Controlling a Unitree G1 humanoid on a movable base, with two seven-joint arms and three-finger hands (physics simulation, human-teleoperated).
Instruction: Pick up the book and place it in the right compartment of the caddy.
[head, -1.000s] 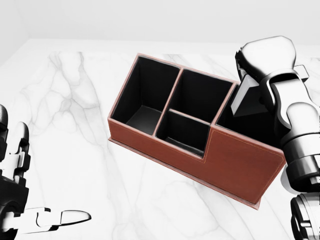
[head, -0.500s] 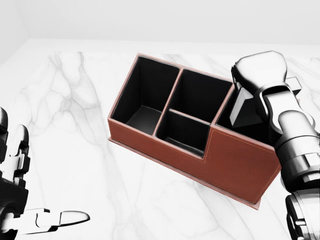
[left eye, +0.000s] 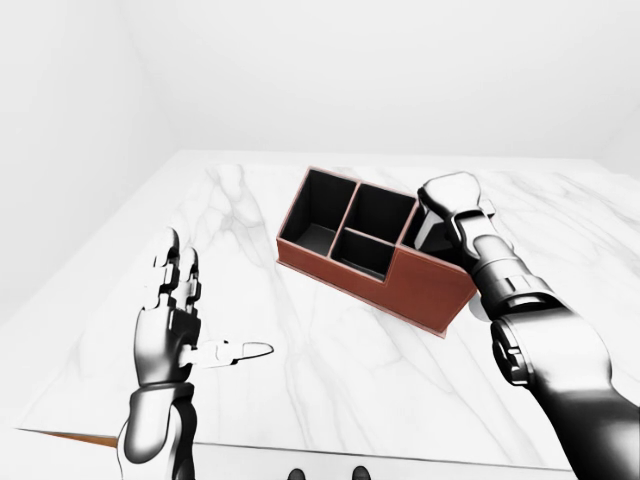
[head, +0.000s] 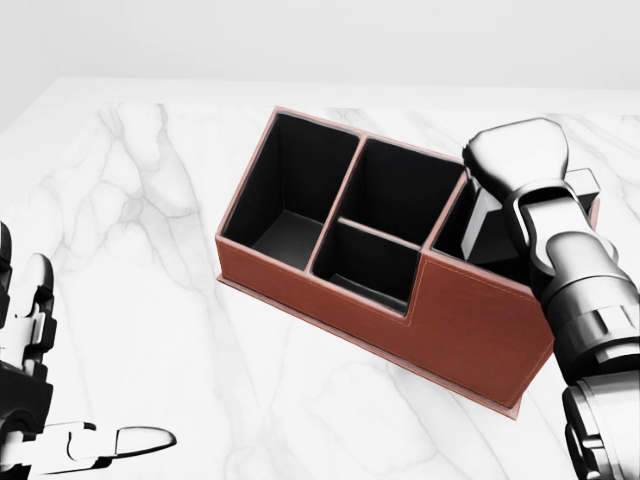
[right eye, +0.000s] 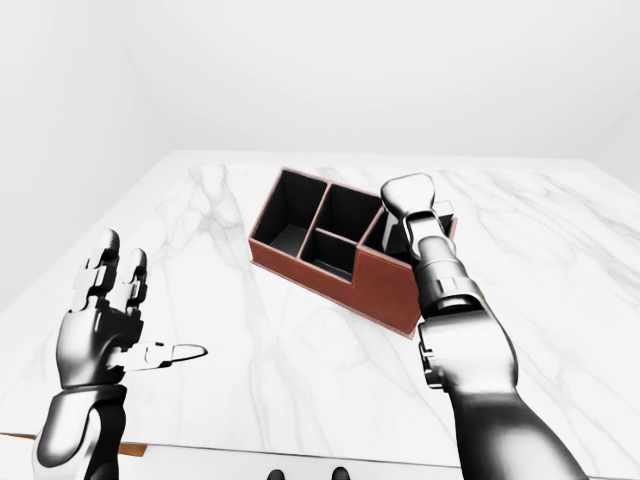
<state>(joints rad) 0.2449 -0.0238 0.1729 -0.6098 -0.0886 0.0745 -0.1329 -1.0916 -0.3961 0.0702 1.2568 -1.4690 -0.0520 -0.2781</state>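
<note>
A white marble counter (head: 150, 250) carries a brown caddy (head: 470, 320) with black compartments. The right hand (head: 515, 160) is over the caddy's right compartment, gripping the grey book (head: 488, 228), which dips into that compartment. The left hand (left eye: 172, 310) hovers at the left, fingers spread wide, holding nothing.

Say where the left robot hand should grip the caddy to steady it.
Grip the caddy's left end wall, as the head view shows it, with the left robot hand coming down from above-left. That rim is thin and upright, and the compartment behind it is empty, so fingers likely fit inside. The right robot hand holds the book over the right end.
</note>
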